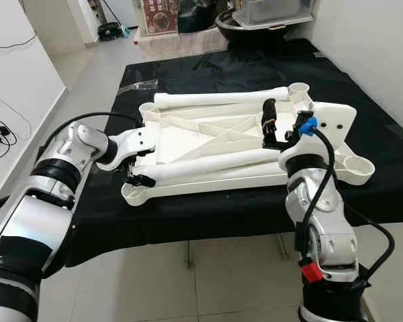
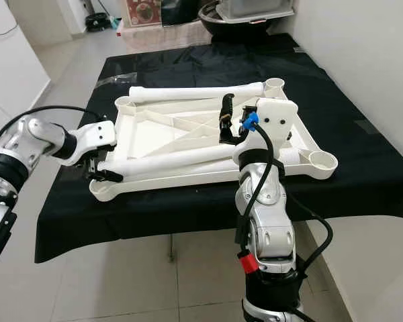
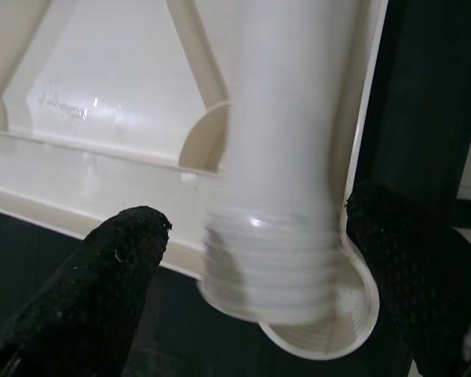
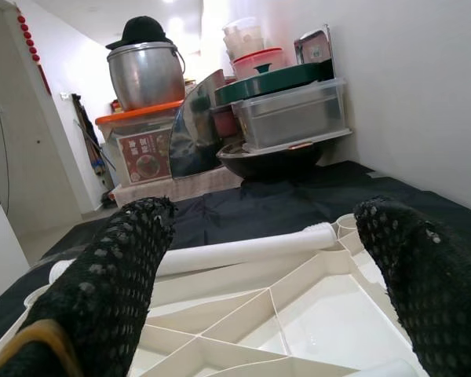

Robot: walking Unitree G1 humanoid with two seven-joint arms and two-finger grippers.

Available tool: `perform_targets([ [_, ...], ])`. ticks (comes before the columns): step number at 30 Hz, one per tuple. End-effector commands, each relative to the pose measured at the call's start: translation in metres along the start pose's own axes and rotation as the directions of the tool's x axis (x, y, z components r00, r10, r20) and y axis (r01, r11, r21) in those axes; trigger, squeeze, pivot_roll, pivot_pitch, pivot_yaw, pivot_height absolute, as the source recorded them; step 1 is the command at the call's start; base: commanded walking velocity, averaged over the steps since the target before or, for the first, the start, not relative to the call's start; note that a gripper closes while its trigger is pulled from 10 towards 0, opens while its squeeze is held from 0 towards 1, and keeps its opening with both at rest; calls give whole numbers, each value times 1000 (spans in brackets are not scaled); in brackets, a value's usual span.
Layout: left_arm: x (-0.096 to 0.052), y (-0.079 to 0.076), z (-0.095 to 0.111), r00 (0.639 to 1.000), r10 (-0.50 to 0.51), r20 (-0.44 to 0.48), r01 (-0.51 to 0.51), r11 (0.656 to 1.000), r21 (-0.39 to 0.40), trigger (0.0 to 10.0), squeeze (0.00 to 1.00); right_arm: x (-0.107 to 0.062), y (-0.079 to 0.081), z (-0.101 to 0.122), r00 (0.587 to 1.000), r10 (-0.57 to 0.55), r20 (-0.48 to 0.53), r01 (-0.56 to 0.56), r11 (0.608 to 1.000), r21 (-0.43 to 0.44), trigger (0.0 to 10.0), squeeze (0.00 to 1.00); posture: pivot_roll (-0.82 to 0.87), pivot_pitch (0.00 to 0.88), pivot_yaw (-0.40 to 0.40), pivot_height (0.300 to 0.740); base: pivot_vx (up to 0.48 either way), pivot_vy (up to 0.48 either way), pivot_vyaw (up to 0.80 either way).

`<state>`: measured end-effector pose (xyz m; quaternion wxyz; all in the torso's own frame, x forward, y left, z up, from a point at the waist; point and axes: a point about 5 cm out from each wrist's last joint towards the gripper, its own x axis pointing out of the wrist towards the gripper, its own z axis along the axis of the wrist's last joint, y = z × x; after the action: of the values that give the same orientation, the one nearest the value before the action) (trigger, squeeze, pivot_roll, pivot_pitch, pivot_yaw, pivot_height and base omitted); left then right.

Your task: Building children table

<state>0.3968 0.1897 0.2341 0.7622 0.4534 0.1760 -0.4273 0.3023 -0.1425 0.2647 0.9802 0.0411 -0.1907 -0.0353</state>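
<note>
At the near left corner of the upturned white table top (image 1: 188, 137), my left gripper (image 1: 138, 176) sits with its two black fingers (image 3: 94, 302) spread apart, one on each side of the threaded end of a white leg (image 1: 215, 164). The fingers are close to the thread, but I cannot tell whether they touch it. That threaded end sits just at the round corner socket (image 3: 353, 330) of the table top. The leg runs across the near side of the top toward my right arm.

My right gripper (image 1: 277, 127) hovers above the right part of the table top, fingers wide apart and holding nothing. A second white leg (image 1: 221, 98) lies along the far edge of the top. The whole piece rests on a table covered with black cloth (image 1: 208, 211). Beyond it, against the far wall, stand a steel pot (image 4: 145, 75) and stacked plastic containers (image 4: 290, 110).
</note>
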Motion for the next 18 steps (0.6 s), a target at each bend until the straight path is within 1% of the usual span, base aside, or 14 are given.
perform_targets([
  [1, -7, 1, -9, 999, -7, -44, 6, 1000, -8, 10000, 0, 1, 3, -2, 1000, 7, -15, -7, 1000, 13, 10000, 0, 72, 115, 96, 740, 0, 0, 0],
  [3, -7, 0, -11, 998, -19, -54, 19, 1000, -11, 10000, 0, 1, 3, -2, 1000, 7, -15, -7, 1000, 13, 10000, 0, 74, 115, 96, 740, 0, 0, 0],
  [5, -7, -3, -16, 996, -56, -72, 55, 998, -24, 10000, 0, 1, 2, -1, 1000, 7, -13, -7, 1000, 15, 10000, 0, 72, 114, 94, 740, 0, 0, 0],
  [7, -7, -3, -16, 996, -56, -72, 55, 998, -24, 10000, 0, 1, 2, -1, 1000, 7, -13, -7, 1000, 15, 10000, 0, 72, 114, 94, 740, 0, 0, 0],
  [10, -7, -6, -21, 993, -68, -95, 66, 998, -20, 10000, 0, 1, 2, 0, 1000, 4, -7, -4, 1000, 14, 10000, 0, 69, 113, 100, 740, 0, 0, 0],
  [15, -7, -4, -23, 993, -27, -111, 26, 1000, -6, 10000, 0, 0, 0, 2, 1000, 0, -2, 0, 1000, 11, 10000, 0, 64, 115, 105, 740, 0, 0, 0],
  [16, -7, -2, -21, 995, -5, -103, 5, 1000, 7, 10000, 0, 0, 0, 2, 1000, -1, -2, 1, 1000, 11, 10000, 0, 65, 116, 105, 740, 0, 0, 0],
  [17, -7, -2, -21, 995, -5, -103, 5, 1000, 7, 10000, 0, 0, 0, 2, 1000, -1, -2, 1, 1000, 11, 10000, 0, 65, 116, 105, 740, 0, 0, 0],
  [18, -7, 0, -18, 996, 21, -85, -20, 1000, 4, 10000, 0, 0, 0, 2, 1000, -1, -2, 1, 1000, 11, 10000, 0, 65, 114, 102, 740, 0, 0, 0],
])
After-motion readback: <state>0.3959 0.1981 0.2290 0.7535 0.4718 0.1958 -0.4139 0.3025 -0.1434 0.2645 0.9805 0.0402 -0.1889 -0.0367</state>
